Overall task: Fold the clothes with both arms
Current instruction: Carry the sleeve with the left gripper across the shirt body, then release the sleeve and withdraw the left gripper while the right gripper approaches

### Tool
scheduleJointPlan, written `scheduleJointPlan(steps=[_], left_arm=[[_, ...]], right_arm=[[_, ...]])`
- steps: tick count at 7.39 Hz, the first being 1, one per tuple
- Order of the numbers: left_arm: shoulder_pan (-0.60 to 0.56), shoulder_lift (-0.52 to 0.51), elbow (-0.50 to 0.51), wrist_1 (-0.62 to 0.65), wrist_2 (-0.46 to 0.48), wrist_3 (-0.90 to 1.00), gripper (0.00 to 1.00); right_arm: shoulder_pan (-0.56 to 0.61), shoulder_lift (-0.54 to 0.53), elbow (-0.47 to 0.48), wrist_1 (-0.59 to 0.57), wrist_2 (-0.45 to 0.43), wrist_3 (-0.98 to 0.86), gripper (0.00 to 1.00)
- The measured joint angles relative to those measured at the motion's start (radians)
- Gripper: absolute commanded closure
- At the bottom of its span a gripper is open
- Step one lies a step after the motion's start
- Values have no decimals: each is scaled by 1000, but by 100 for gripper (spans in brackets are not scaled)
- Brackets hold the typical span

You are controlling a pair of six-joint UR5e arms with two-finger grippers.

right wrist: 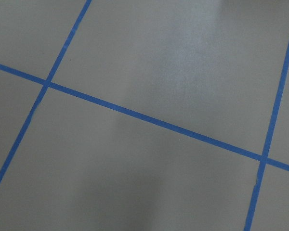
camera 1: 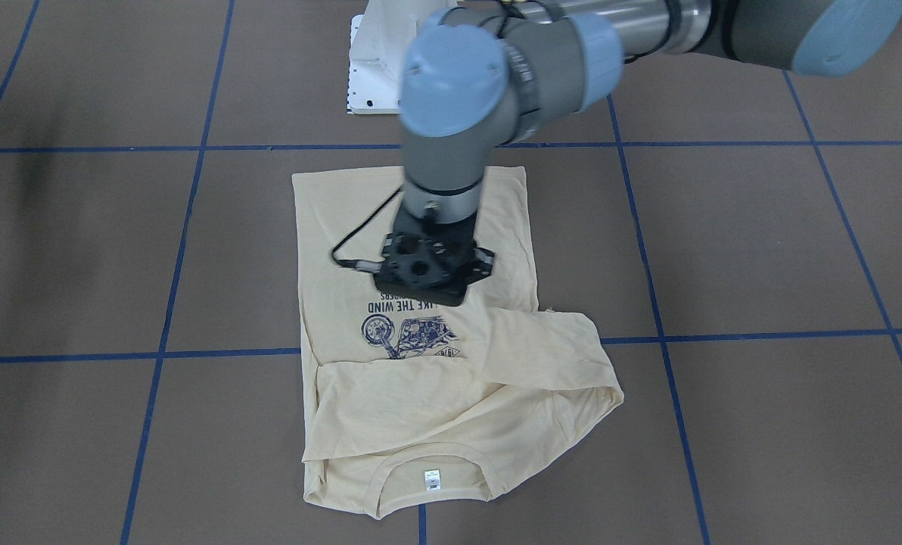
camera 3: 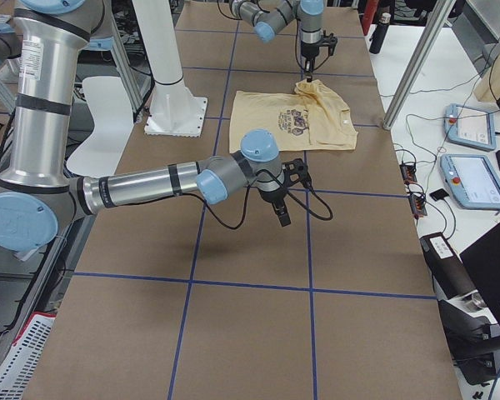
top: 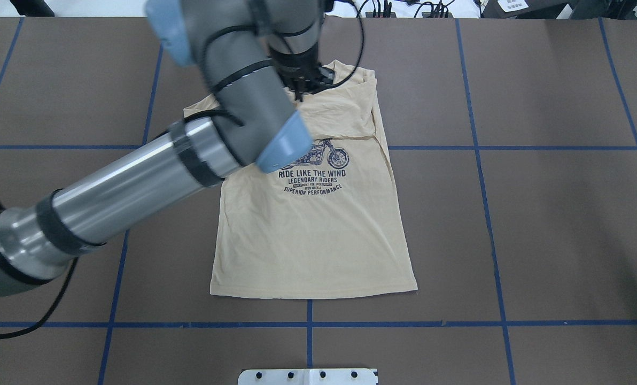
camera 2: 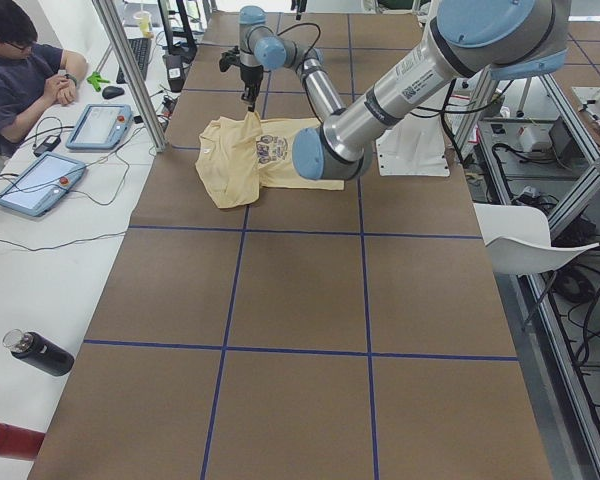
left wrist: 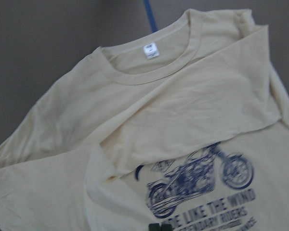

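The brown bench (top: 537,214), crossed by blue tape lines (right wrist: 149,118), is carrying everything. The left arm (top: 137,182) is reaching from the robot's left out over the middle of the bench, its forearm passing above the shirt (top: 313,240). The right arm (camera 3: 142,187) is stretching low over bare bench, well apart from the shirt.

The shirt is lying print up in the middle of the bench, hem toward the robot and collar on the far side. Its lower body is lying smooth. Its upper part is folding over itself, with one fold overlapping the edge of the print (top: 318,166) and a bunch of cloth sticking out on the robot's left.

The left hand (top: 298,92) is hovering above the shirt's upper half, pointing down, its fingers looking pressed together and holding up a pinch of its cloth. The right hand (camera 3: 281,215) is hanging above bare bench. Only the side view is showing it, so I cannot tell whether it is open or closed.

The white label (camera 1: 432,480) is showing inside the collar.
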State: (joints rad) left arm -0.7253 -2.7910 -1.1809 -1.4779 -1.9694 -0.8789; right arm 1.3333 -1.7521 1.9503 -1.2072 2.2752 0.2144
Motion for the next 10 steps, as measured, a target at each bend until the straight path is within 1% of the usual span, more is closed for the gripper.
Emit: scheduleJointPlan(steps=[1,2,3,4,6,7,8,9,10], left_arm=[[28,-116,201,-90,0,-118,100],[57,-173,323,-168,12,-237,1],[81,-194,376,-219,28,-325,0],[100,-200,397,-262,48,-375,0],[115,-193,393,-305,80,-375,0],[115,-164,351,-306,83,-340,0],[115,-94,253,-302,84,-302,0],[115,8,122,-292,84,-267,0],[114,126,-22,-277,85,-232,0]], right_arm=[[0,0,0,0,1,0,0],[0,0,0,0,1,0,0],[0,1,0,1,1,1,0],[0,2,0,0,1,1,0],[0,4,1,0,1,4,0],[0,5,3,1,1,12,0],[-1,10,7,2,2,36,0],[-7,19,12,11,5,84,0],[-29,29,15,44,5,161,0]])
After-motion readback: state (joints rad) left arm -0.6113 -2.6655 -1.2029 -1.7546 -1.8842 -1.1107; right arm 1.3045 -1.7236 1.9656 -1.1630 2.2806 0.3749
